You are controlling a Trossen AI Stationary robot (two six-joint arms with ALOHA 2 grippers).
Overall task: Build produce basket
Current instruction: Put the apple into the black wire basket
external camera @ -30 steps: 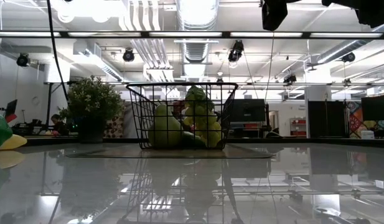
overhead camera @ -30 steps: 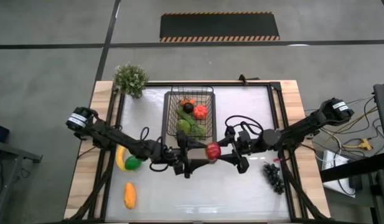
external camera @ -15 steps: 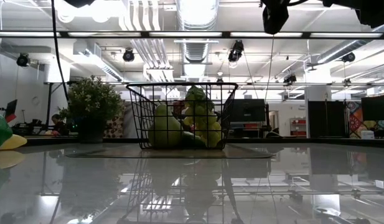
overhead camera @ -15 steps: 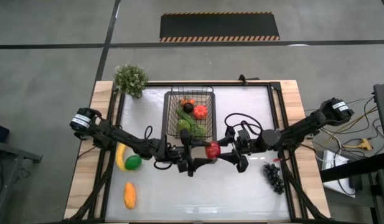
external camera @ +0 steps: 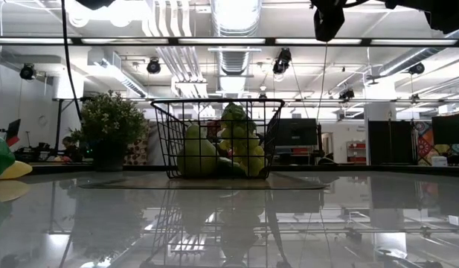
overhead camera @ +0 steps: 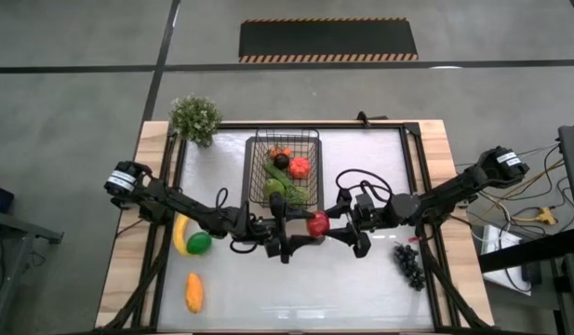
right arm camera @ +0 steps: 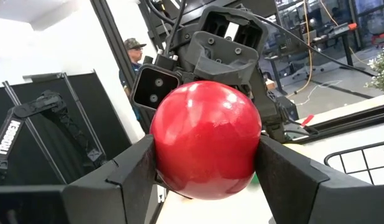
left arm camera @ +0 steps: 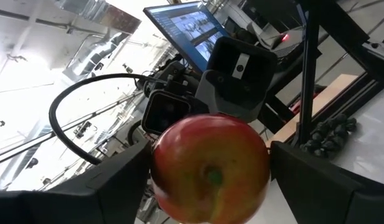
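A red apple [overhead camera: 317, 223] is held in the air over the table's middle, just near of the black wire basket [overhead camera: 284, 169], by my right gripper. My left gripper [overhead camera: 308, 231] comes at it from the left and my right gripper [overhead camera: 327, 226] from the right; only my right gripper is shut on it. The basket holds a tomato [overhead camera: 299, 167], an orange piece [overhead camera: 280, 154] and green produce [overhead camera: 283, 189]. A banana [overhead camera: 180, 234], a green fruit [overhead camera: 199, 243] and an orange piece [overhead camera: 193, 292] lie on the table at the left. Dark grapes [overhead camera: 408, 263] lie at the right. My left gripper has the apple between its two open fingers, one on each side [left arm camera: 159, 168]. The fingers come about level from the table's left, and the apple's dimpled end [left arm camera: 210, 177] faces the wrist. The apple is clear of the table. My right gripper pinches the same apple between its two fingers, on opposite sides [right arm camera: 162, 149]. The fingers come about level from the table's right, facing my left gripper. The apple is lifted clear of the table.
A potted plant [overhead camera: 195, 118] stands at the far left corner. Bare table lies near of the grippers, between the orange piece and the grapes. Black frame rails [overhead camera: 412, 177] run along the table's sides. A person [right arm camera: 134, 53] shows in the room beyond.
My left gripper has moved slightly toward the table's right, at the apple in my right gripper, and then kept still. The apple and my right gripper have stayed in place.
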